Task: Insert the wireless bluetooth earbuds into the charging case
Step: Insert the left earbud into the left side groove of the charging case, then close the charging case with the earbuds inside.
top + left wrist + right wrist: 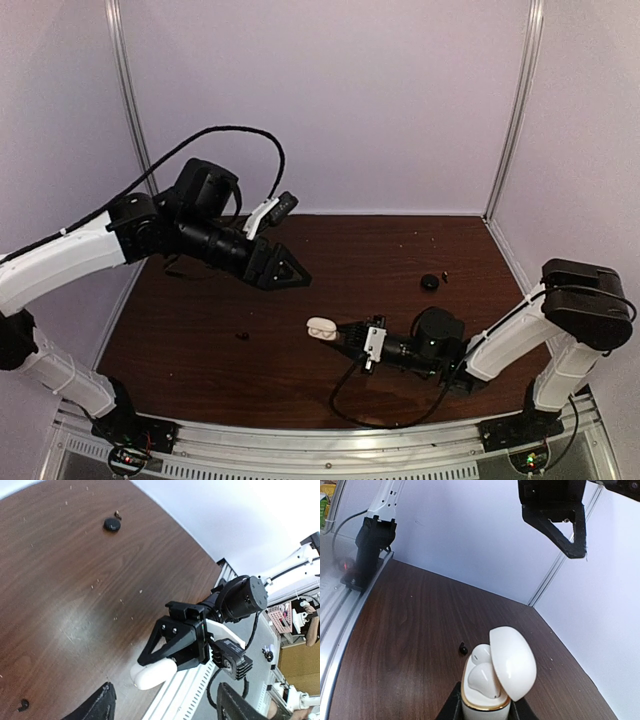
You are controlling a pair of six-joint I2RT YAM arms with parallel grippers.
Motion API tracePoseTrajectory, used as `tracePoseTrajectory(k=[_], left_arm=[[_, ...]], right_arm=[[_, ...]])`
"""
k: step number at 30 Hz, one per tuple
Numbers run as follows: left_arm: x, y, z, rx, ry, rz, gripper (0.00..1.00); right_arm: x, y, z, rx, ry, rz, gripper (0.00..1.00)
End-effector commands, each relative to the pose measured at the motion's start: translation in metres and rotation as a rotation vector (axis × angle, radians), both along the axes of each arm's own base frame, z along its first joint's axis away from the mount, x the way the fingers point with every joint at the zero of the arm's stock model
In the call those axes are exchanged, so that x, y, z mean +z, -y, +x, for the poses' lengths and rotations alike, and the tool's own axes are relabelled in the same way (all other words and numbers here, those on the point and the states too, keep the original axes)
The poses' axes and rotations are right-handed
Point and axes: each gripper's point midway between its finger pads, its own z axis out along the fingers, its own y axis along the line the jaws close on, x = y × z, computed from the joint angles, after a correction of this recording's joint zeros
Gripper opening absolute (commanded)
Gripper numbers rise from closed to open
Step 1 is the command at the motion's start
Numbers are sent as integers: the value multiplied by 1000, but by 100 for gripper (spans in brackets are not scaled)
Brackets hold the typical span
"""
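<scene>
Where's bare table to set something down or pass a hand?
Widest bare patch: back of the table, between the raised left gripper and the round black object. Also the near-left strip, between the small black earbud and the front rail. Crowded: near centre, where the right gripper holds the white charging case.

No text, label, brand, number or sign can be read in any view; the white charging case (487,680) and the counter (300,300) bear no legible marking; the clutter (295,615) beyond the counter's edge is too blurred to read.
</scene>
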Motion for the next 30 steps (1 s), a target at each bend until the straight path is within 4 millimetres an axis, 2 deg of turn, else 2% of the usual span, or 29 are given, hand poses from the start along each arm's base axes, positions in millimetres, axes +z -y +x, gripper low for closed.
tracePoseTrajectory(k=[1, 6, 10, 12, 18, 23, 26, 30], left_arm=[[23, -11, 8, 31, 220, -121, 72], [40, -28, 2, 46, 362, -206, 71], [36, -32, 5, 69, 403, -224, 70], [33, -28, 3, 49, 404, -235, 69], [40, -17, 5, 29, 440, -311, 68], [36, -8, 11, 40, 424, -345, 62], [28, -8, 18, 73, 413, -318, 58], [16, -2, 18, 36, 408, -289, 54]], right_arm=[[33, 3, -19, 132, -42, 119, 0], [48, 8, -25, 238, -131, 193, 0], [62, 17, -25, 312, -218, 270, 0], [69, 20, -25, 355, -270, 306, 0], [96, 33, -28, 506, -437, 399, 0], [99, 32, -29, 488, -503, 351, 0], [103, 30, -28, 465, -556, 307, 0], [107, 27, -36, 456, -582, 246, 0]])
